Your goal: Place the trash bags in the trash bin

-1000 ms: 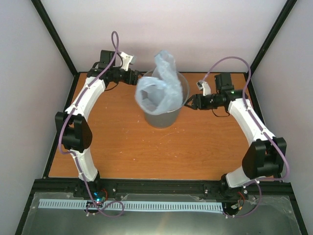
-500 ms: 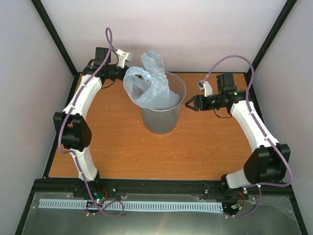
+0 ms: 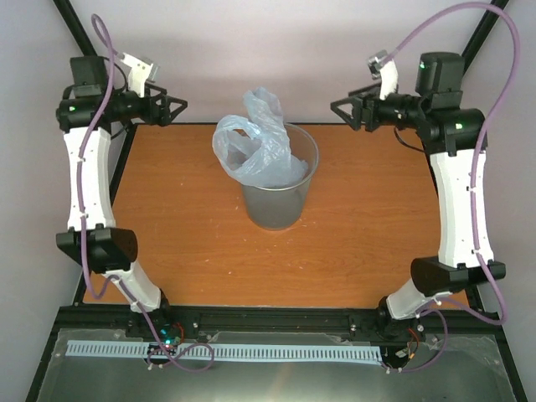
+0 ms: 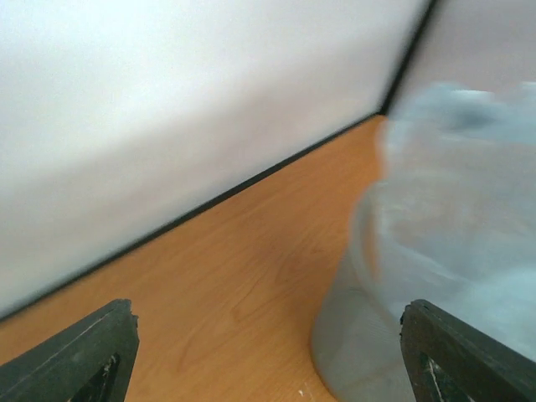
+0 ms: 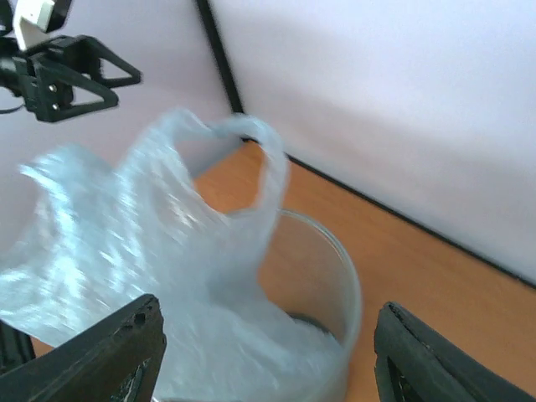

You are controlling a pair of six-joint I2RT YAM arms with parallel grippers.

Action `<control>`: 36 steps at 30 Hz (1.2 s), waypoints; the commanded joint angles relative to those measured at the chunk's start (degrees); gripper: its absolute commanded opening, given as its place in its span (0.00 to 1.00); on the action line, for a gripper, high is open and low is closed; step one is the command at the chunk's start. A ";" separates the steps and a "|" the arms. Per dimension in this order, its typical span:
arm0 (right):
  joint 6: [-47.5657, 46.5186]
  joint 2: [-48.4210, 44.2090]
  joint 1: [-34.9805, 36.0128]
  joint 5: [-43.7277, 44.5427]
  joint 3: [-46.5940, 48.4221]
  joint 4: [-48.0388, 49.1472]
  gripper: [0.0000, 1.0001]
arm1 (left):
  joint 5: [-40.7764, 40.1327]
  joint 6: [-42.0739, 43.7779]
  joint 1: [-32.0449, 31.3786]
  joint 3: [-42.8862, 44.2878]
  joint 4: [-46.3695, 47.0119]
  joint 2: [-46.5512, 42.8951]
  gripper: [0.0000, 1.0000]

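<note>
The trash bin is a round translucent grey wastebasket standing mid-table. A pale blue translucent trash bag sits partly inside it, its handles and upper part sticking up and spilling over the left rim. My left gripper is raised at the far left, open and empty, apart from the bag. My right gripper is raised at the far right, open and empty. The right wrist view shows the bag in the bin between its fingers. The left wrist view shows the bin, blurred.
The orange wooden table is enclosed by white walls and black frame posts. A black rail runs along the near edge, where both arm bases are bolted.
Both arms have lifted and drawn back, away from the bin toward the far corners. The left gripper has moved away from the bag, which now rests in the bin.
</note>
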 commanded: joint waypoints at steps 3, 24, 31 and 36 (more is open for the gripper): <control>-3.22 7.99 10.57 -4.75 12.54 -4.89 0.72 | 21.09 25.66 -1.66 2.61 -10.59 -11.50 0.95; -9.44 15.52 21.97 4.86 11.54 -11.39 0.49 | -2.06 29.48 -23.01 -1.58 -6.23 -6.38 0.63; -10.54 14.23 21.98 6.56 8.53 -12.08 0.22 | -1.70 29.19 -23.44 -1.68 -7.98 -4.39 0.31; -10.91 12.38 22.01 9.04 6.36 -12.16 0.09 | -5.91 22.21 -23.46 -2.11 -8.34 -2.99 0.01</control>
